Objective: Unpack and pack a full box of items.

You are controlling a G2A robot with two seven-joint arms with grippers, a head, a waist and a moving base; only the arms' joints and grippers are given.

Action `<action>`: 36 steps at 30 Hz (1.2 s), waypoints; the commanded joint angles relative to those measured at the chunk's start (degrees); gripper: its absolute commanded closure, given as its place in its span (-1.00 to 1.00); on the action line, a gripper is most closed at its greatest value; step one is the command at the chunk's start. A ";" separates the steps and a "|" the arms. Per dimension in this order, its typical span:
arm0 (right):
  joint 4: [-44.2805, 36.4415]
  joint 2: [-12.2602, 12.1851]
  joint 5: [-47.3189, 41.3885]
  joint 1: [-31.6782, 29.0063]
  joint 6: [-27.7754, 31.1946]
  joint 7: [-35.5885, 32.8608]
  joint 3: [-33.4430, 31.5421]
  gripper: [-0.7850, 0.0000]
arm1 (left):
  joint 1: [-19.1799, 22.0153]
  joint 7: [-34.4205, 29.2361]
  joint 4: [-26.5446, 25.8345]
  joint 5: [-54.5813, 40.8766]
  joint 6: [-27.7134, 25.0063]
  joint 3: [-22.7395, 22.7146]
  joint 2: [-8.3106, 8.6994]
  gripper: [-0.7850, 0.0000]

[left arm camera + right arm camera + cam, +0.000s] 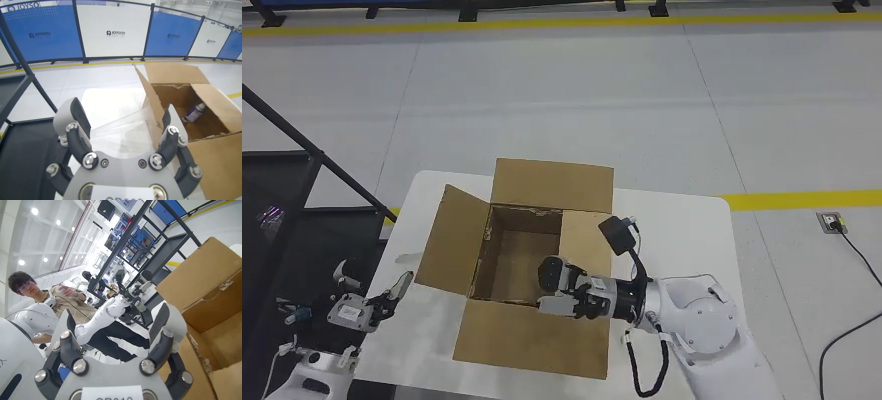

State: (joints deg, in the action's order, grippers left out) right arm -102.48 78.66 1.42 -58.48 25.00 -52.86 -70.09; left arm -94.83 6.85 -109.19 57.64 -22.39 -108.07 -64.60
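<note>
An open cardboard box [552,185] stands on the white table [682,230] with its flaps spread. A small bottle [194,112] with a purple label lies on the box floor, close to a side wall. My right gripper [547,287] hangs over the near side of the box opening, open and empty; in its own wrist view the right gripper [115,323] has the box wall [208,272] beside it. My left gripper [399,289] sits off the table's left edge, open and empty. The left gripper [124,117] points past the box [174,73] toward the far fence.
A black metal rack [282,210] stands left of the table, and its dark shelf [22,147] lies under my left gripper. A strip of bare table [105,102] runs between the rack and the box. Yellow floor lines cross behind.
</note>
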 commanded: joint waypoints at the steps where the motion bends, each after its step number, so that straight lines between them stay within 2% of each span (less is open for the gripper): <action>1: -2.48 -0.56 2.36 -3.04 0.81 1.55 -2.74 -1.00 | -0.82 -2.18 -3.77 -2.16 -1.05 -0.11 0.00 -1.00; 4: -5.73 -1.34 3.57 -7.80 3.00 2.76 -6.28 -1.00 | -1.28 -6.46 -8.52 -3.99 -2.81 1.77 0.04 -1.00; 7: -8.35 -2.06 4.58 -12.45 5.15 3.68 -9.60 -1.00 | 0.24 -11.66 -10.95 -5.46 -3.73 5.65 0.09 -1.00; 10: -10.59 -2.63 5.52 -16.90 6.98 5.64 -12.80 -1.00 | 4.28 -17.81 -10.89 -4.15 -2.18 11.20 0.10 -1.00; 13: -11.87 -2.89 6.88 -19.81 7.60 7.50 -14.32 -1.00 | 9.71 -23.30 -7.22 -5.82 0.91 18.52 -0.30 -1.00; 25: -11.87 -2.89 6.88 -19.81 7.60 7.50 -14.32 -1.00 | 10.45 -23.93 -6.71 -5.76 1.26 19.16 -0.34 -1.00; 28: -11.15 -2.82 6.53 -19.31 4.57 10.22 -13.45 -1.00 | 10.44 -24.15 -5.41 -9.84 1.64 19.52 -0.46 -1.00; 31: -10.10 -2.88 5.02 -17.99 3.56 12.03 -13.12 -1.00 | 13.28 -27.14 -3.74 -13.38 1.95 22.11 -0.65 -1.00; 36: -10.74 -3.29 3.52 -18.96 2.63 14.31 -15.24 -1.00 | 21.57 -34.87 2.50 -23.74 1.49 27.96 -1.18 -1.00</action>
State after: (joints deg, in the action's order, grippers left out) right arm -112.99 75.45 5.21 -77.03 27.94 -39.15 -84.71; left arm -75.25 -26.49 -108.25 35.77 -20.76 -81.67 -65.65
